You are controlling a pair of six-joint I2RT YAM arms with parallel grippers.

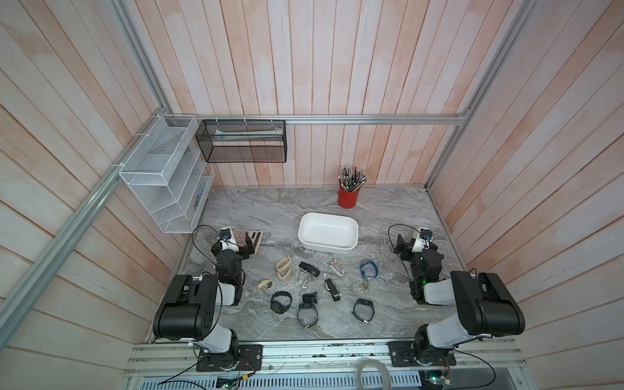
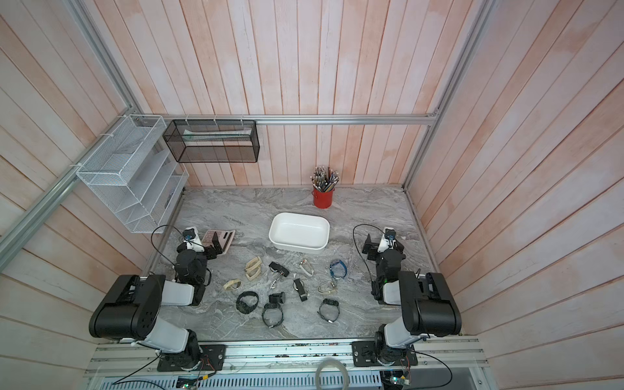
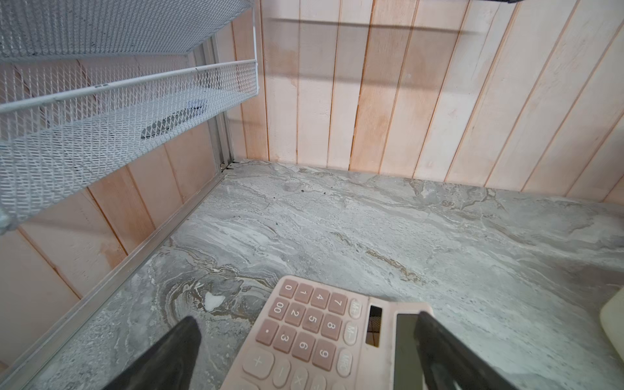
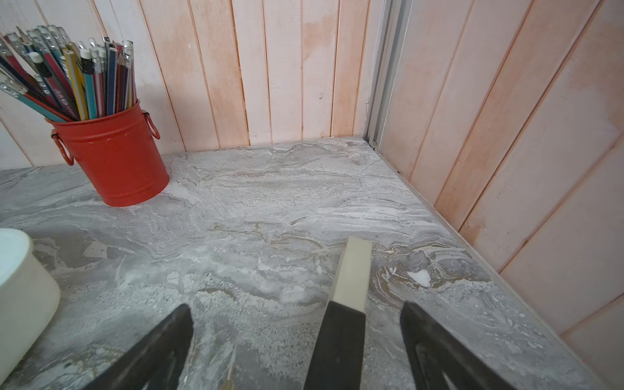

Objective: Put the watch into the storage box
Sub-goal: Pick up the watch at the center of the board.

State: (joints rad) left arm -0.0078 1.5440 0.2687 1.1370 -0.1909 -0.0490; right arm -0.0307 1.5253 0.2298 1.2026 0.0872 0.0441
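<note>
The left gripper point(image 3: 305, 320) has its two black jaws spread wide with nothing between them. It hangs over the keys of a flat pink plastic calculator point(image 3: 304, 324) on the grey marble-patterned tabletop point(image 3: 371, 236). The right gripper point(image 4: 295, 312) is also spread apart and grips nothing. In its wrist view a black bar with a cream tip point(image 4: 351, 270) shows between the jaws, and I cannot tell what it is.

The shallow white plastic storage box point(image 1: 349, 250), rectangular with rounded corners, sits on the table between the two grippers, well apart from both. A scatter of wristwatches lies on the robot's side of the box, between the two arms and clear of both grippers. It includes a blue-strapped watch point(image 1: 368, 269), a beige-strapped watch point(image 1: 283, 268) and a black round-looped watch point(image 1: 281, 302). None touches the box. A red metal bucket of pencils point(image 4: 114, 158) stands behind the box by the plank wall.
</note>
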